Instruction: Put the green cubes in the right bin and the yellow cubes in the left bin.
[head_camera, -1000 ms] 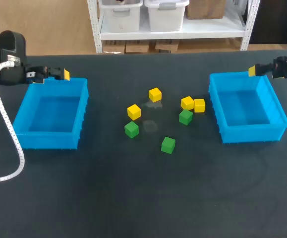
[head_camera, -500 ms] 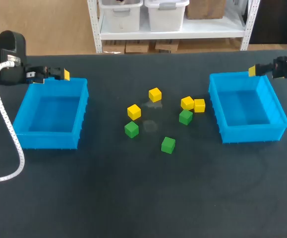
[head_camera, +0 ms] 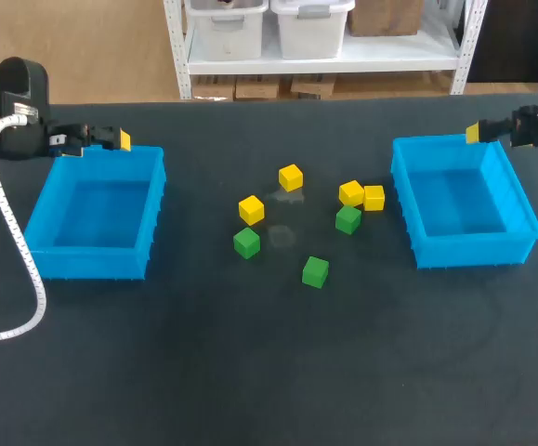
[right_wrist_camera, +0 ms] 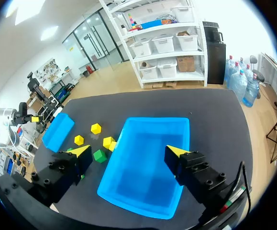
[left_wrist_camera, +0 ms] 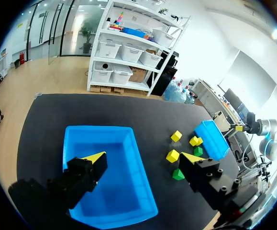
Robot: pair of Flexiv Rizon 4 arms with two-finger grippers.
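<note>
Several yellow cubes [head_camera: 291,177] and three green cubes [head_camera: 315,271] lie scattered mid-table between two blue bins. The left bin [head_camera: 92,265] and the right bin [head_camera: 473,251] hold nothing. My left gripper [head_camera: 115,139] hangs open over the far rim of the left bin [left_wrist_camera: 100,128], nothing between its fingers. My right gripper [head_camera: 475,133] hangs open over the far rim of the right bin [right_wrist_camera: 155,119], also holding nothing. In the left wrist view a yellow cube [left_wrist_camera: 172,155] and a green cube [left_wrist_camera: 178,174] lie beyond the bin. A green cube [right_wrist_camera: 99,155] shows beside the right bin.
The dark table [head_camera: 269,372] has open room along its front half. Two yellow cubes [head_camera: 373,197] touch each other, with a green cube [head_camera: 347,219] right against them. A white ribbed cable [head_camera: 13,242] hangs from my left arm beside the left bin.
</note>
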